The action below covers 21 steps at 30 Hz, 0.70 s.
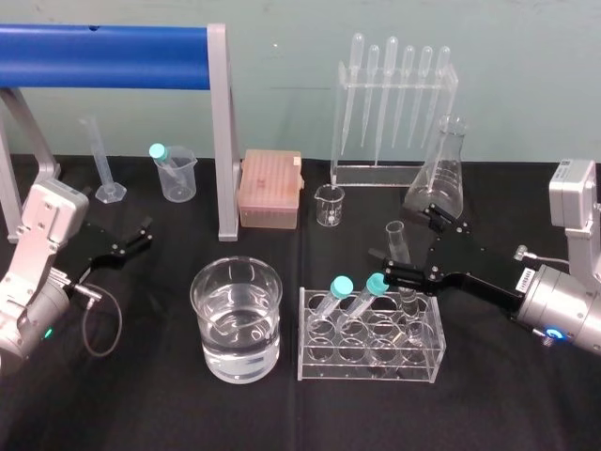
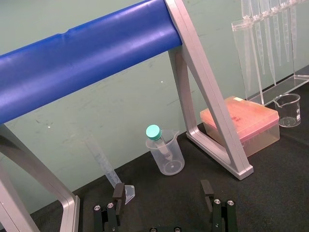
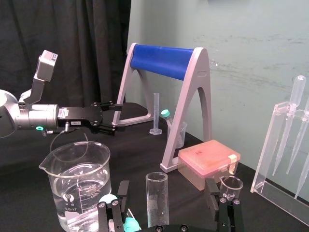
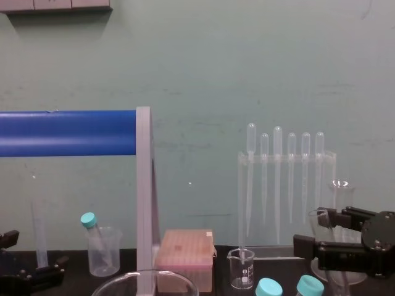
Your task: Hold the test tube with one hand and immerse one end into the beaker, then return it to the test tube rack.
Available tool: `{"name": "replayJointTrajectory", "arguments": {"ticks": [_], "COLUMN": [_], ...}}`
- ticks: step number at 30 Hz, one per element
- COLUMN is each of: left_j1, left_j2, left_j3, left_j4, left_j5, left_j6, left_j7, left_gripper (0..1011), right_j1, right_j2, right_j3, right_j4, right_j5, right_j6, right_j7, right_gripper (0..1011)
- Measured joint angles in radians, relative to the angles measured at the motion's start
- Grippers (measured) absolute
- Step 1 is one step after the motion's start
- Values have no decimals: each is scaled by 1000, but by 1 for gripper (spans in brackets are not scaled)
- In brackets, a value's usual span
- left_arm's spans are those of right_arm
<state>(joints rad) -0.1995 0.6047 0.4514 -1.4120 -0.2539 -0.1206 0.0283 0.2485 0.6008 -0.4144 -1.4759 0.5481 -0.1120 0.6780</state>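
The clear uncapped test tube [image 1: 395, 241] stands upright in a back slot of the clear rack [image 1: 310, 357], its open top well above the rack. My right gripper [image 1: 413, 247] reaches in from the right and is open, one finger on each side of the tube with gaps showing. In the right wrist view the tube [image 3: 157, 198] rises between the spread fingers of that gripper [image 3: 167, 189]. The large water-filled beaker [image 1: 237, 319] sits left of the rack and also appears in the right wrist view [image 3: 77, 188]. My left gripper [image 1: 127, 242] is parked open at the far left.
Two teal-capped tubes [image 1: 357, 287] lean in the rack's back row. Behind stand a conical flask [image 1: 441, 178], a small glass beaker [image 1: 329, 205], a pipette stand [image 1: 394, 103], a pink box [image 1: 270, 188], a blue-roll frame [image 1: 221, 132] and a plastic beaker [image 1: 177, 174].
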Motion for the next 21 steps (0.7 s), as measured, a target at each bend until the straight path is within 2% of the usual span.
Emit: {"name": "replayJointTrajectory", "arguments": {"ticks": [15, 19, 21], "left_j1": [0, 0, 0], "left_j2": [0, 0, 0], "left_j3": [0, 0, 0], "left_j4": [0, 0, 0], "left_j5": [0, 0, 0], "left_j6": [0, 0, 0], "left_j7": [0, 0, 0], "left_gripper": [1000, 1000, 1000], "right_j1": [-1, -1, -1], "right_j2": [1, 1, 1], "right_j3": [1, 1, 1], "right_j4": [0, 0, -1], "right_j5": [0, 0, 1], "right_j6": [-2, -2, -2], "right_j7": [0, 0, 0], "right_gripper": [1000, 947, 890]}}
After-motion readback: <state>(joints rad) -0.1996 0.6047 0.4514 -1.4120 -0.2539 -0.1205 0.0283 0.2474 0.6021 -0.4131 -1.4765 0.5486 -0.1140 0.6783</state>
